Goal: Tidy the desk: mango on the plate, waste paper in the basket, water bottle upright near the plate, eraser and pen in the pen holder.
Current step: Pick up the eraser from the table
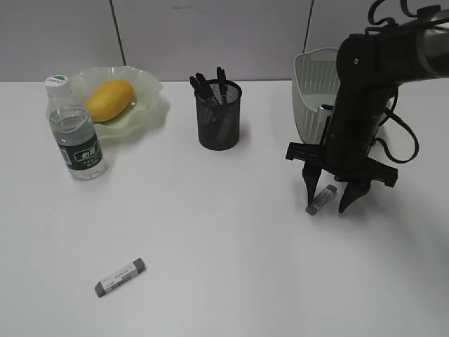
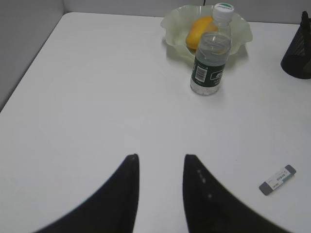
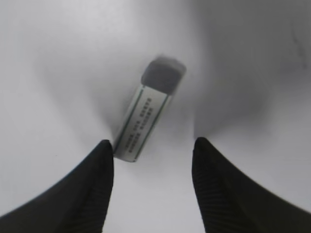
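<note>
My right gripper (image 1: pixel 329 199) stood at right of frame, jaws apart, straddling an eraser (image 1: pixel 321 199) flat on the desk (image 1: pixel 231 246); one fingertip (image 3: pixel 104 150) touched its end, nothing clamped yet.

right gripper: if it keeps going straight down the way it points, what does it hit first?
The eraser lying on the desk. The right gripper points down with open fingers either side of it, one fingertip apparently at its end; depth is unclear.
</note>
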Controlling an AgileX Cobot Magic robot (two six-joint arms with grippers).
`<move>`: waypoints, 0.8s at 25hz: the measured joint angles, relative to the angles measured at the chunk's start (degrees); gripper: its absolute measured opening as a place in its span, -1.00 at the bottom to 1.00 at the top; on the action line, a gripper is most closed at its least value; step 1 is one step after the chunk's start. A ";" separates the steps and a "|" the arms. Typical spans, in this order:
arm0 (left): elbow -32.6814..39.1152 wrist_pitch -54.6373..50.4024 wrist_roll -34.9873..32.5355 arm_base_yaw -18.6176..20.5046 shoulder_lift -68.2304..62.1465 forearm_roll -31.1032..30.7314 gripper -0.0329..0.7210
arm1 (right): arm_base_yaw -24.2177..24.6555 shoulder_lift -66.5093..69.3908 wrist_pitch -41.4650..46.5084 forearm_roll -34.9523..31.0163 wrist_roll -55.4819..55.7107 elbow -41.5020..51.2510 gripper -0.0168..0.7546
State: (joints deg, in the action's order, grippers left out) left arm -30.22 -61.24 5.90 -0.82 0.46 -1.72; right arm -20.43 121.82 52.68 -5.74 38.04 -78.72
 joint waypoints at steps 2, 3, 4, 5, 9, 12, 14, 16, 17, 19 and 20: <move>0.00 0.00 0.00 0.00 0.00 0.00 -0.28 | 0.00 0.40 0.00 0.06 0.00 0.00 0.11; 0.00 0.00 0.00 0.00 0.00 0.00 -0.28 | 0.00 0.60 -0.05 0.06 0.00 0.00 0.11; 0.00 0.00 0.00 0.00 0.00 0.00 -0.28 | 0.00 0.88 -0.19 0.06 0.00 0.00 0.11; 0.00 0.00 0.00 0.00 0.00 0.00 -0.28 | 0.00 0.96 -0.65 0.06 0.00 0.00 0.11; 0.00 0.00 0.00 0.00 0.00 0.00 -0.28 | 0.00 1.07 -2.85 -0.06 -0.06 0.00 0.09; 0.00 0.00 0.00 0.00 0.00 0.00 -0.28 | 0.00 1.25 -4.35 -0.27 -0.06 0.00 0.07; 0.00 0.00 0.00 0.00 0.00 0.00 -0.28 | 0.00 1.25 -4.72 -0.49 -0.06 0.00 0.07; 0.00 0.00 0.00 0.00 0.00 0.00 -0.28 | 0.00 1.25 -5.13 -0.42 -0.06 0.00 0.06; 0.00 0.00 0.00 0.00 0.00 0.00 -0.28 | 0.00 1.25 -5.56 -0.30 -0.06 0.00 0.06; 0.00 0.00 0.00 0.00 0.00 0.00 -0.28 | 0.00 1.45 -6.43 -0.23 -0.06 0.00 0.04; 0.00 0.00 0.00 0.00 0.00 0.00 -0.28 | 0.00 1.60 -6.62 -0.23 -0.06 0.00 0.03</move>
State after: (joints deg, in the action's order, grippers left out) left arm -30.22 -61.24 5.90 -0.82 0.46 -1.72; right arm -20.43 123.42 46.06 -5.96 37.98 -78.72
